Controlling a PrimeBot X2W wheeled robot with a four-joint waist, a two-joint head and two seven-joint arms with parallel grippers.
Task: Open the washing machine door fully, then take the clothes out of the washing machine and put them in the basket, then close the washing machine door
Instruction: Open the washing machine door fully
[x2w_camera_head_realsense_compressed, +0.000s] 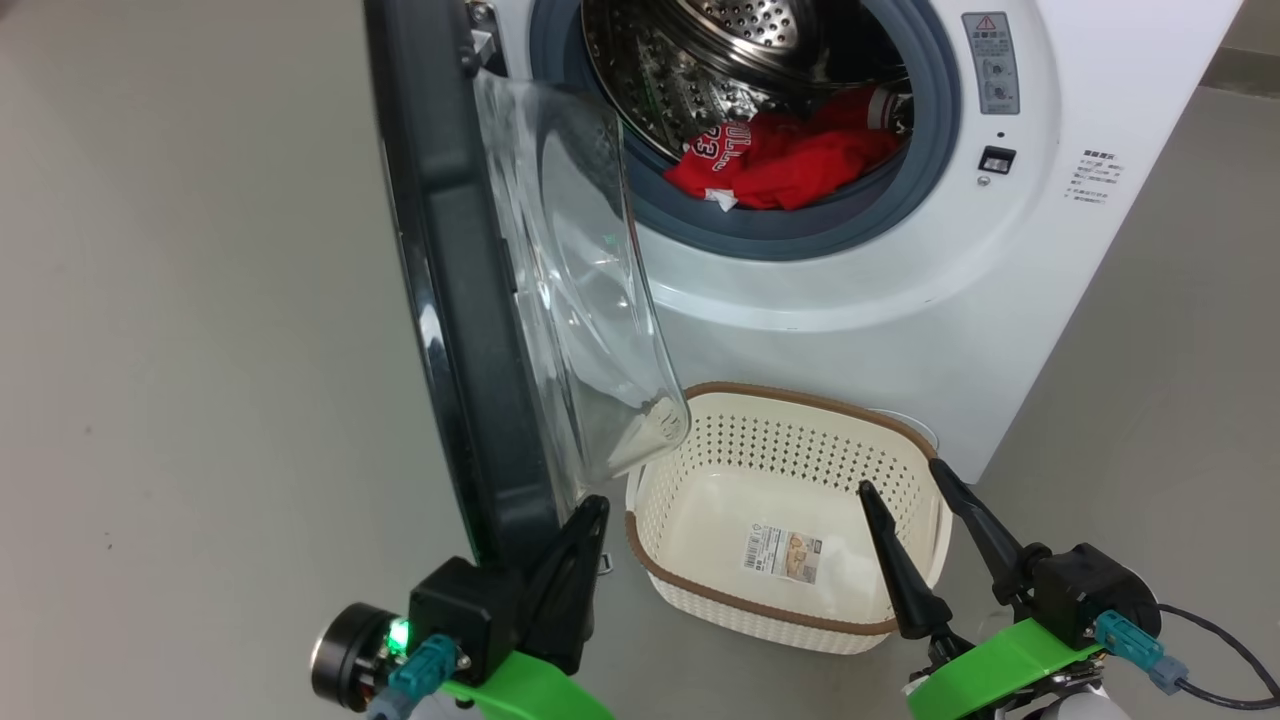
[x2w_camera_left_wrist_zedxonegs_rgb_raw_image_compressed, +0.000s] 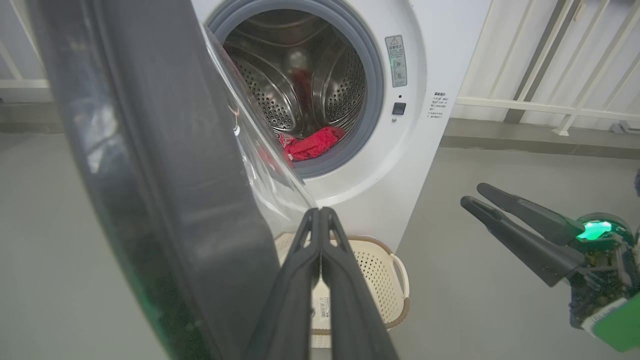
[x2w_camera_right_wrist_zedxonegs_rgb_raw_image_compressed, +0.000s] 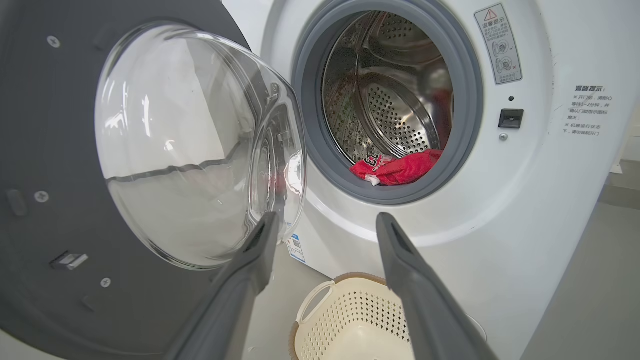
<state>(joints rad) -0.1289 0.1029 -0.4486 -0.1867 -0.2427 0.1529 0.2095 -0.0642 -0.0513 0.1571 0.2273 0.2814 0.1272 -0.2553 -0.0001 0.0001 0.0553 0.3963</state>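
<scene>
The washing machine (x2w_camera_head_realsense_compressed: 850, 330) took up the far right of the scene, white front facing us, drum (x2w_camera_head_realsense_compressed: 700, 60) open to view. Its door (x2w_camera_head_realsense_compressed: 455, 300) was swung out to the left and stood pretty much edge-on to us, so we'd call it open but probably not all the way. The glass bowl (x2w_camera_head_realsense_compressed: 580, 280) on its inner face bulged right and hung over the far-left corner of the basket (x2w_camera_head_realsense_compressed: 790, 445). That basket sat on the floor (x2w_camera_head_realsense_compressed: 180, 400) right at the foot of the machine, just below the opening. Made sense to us: shortest possible trip for whatever comes out. It held nothing apart from a sticker (x2w_camera_head_realsense_compressed: 782, 553) on its bottom.

The clothes (x2w_camera_head_realsense_compressed: 790, 160) were all in the drum, a red heap at its front lip with white lettering showing. None had made it to the basket.

Our left gripper (x2w_camera_head_realsense_compressed: 598, 505) was down by the door's lower near edge, fingers pressed together with nothing between them as far as we could see. Our guess was it sat there to nudge the door wider rather than grab anything. Whether it actually touched the door, we couldn't tell. Our right gripper (x2w_camera_head_realsense_compressed: 900, 475) hung over the near-right side of the basket, fingers spread apart and holding nothing, pointed toward the opening. It looked ready to go in for the red stuff once the door was out of the way.
</scene>
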